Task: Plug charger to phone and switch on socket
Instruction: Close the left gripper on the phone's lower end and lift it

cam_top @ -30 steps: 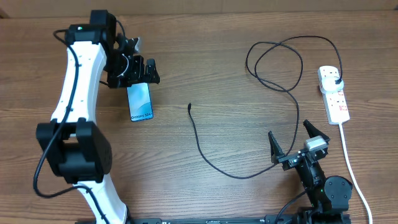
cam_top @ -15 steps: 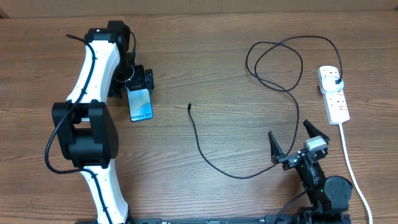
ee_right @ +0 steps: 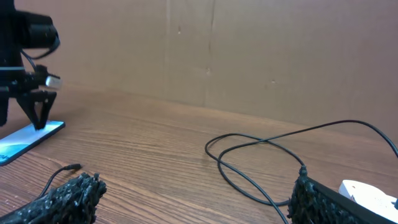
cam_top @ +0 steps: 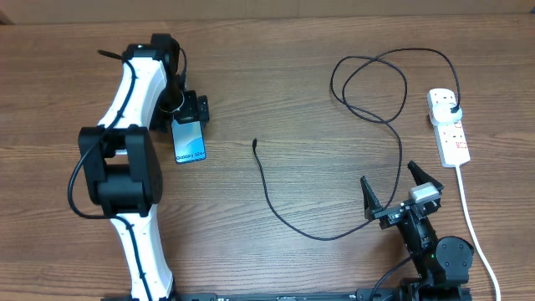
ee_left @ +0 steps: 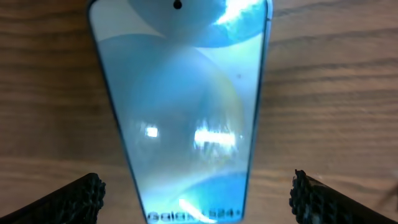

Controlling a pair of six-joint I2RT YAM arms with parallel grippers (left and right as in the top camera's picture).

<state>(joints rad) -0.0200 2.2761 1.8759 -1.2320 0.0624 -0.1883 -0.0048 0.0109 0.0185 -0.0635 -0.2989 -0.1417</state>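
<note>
Bare wooden worktop (cam_top: 276,92), cardboard wall behind. My left hand (cam_top: 191,115) hangs spread over the phone (cam_top: 189,142), toward the worktop's left edge. I'd straddle its long sides squarely, then close gently. My right hand (cam_top: 393,189) is spread too, and the charger (cam_top: 266,191) lies mid-worktop.

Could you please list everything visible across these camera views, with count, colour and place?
table: one, brown wood, under everything.
wall: one, tan board, behind the table.
phone: one, light-blue screen, flat, left of centre.
charger: one, thin black cable, looping from mid-table to its plug in the power strip; tip lies free.
power strip: one, white with red markings, far right.
white cord: one, from strip to near edge.
left arm: one, white and black.
right arm: one, black.
left gripper: black, open, astride the phone's far end.
right gripper: black, open, empty.
</note>
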